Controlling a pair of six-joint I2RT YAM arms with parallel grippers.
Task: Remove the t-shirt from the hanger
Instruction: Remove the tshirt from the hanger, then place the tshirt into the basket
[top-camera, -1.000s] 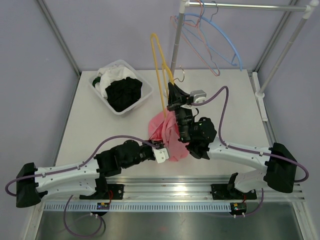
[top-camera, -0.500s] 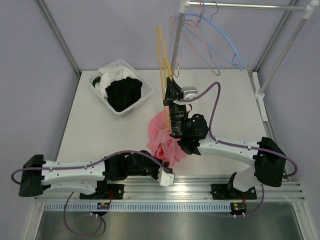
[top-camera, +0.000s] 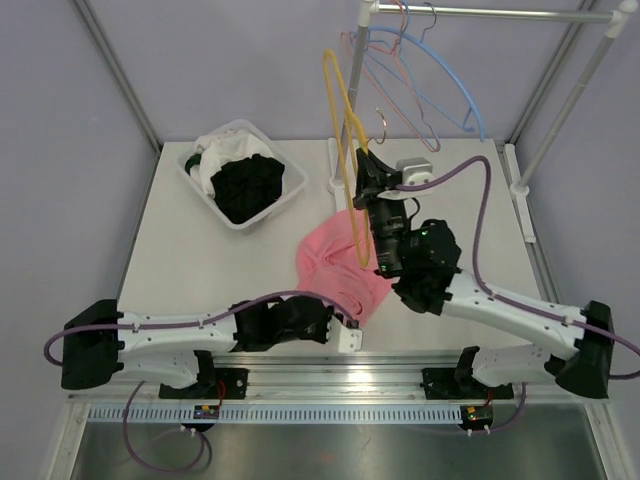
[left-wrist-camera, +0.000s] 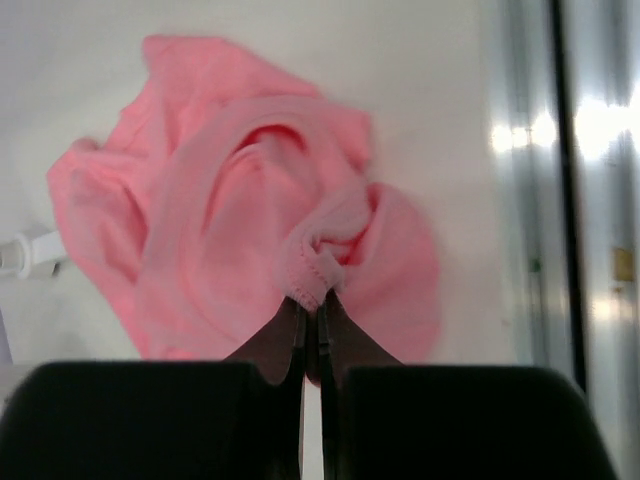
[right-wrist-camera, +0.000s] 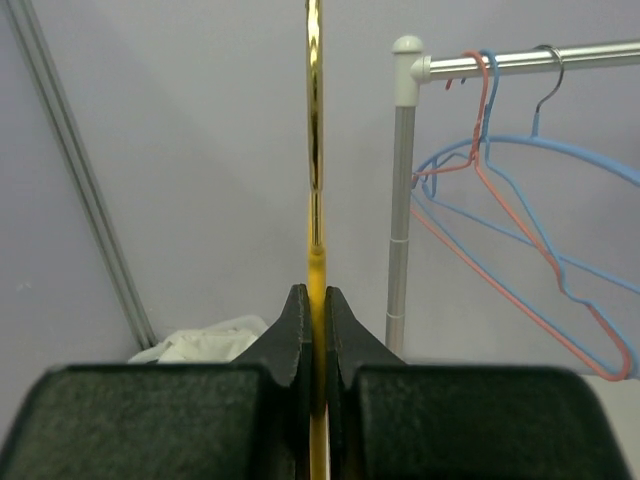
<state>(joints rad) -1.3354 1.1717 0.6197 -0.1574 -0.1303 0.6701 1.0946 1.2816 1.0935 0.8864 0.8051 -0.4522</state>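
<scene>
White arm links (top-camera: 180, 330) with black joints (top-camera: 285, 322), purple cables (top-camera: 486, 210) (one per arm), black left hand (left-wrist-camera: 311, 300).

Robot lab test cell, laundry rig.
Bare lilac walls, aluminium frame posts (top-camera: 119, 75), robot arms (top-camera: 180, 335) bolted to slotted rail (top-camera: 340, 382) on white table (top-camera: 200, 260), clothes rack (top-camera: 500, 13), wire hangers (top-camera: 470, 95), clothes bin (top-camera: 240, 224).

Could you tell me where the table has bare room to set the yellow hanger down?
Widest bare patch: the table left of the pink t-shirt, in front of the basket. A narrower one lies between the right arm and the rack's right post. Centre is crowded.
</scene>
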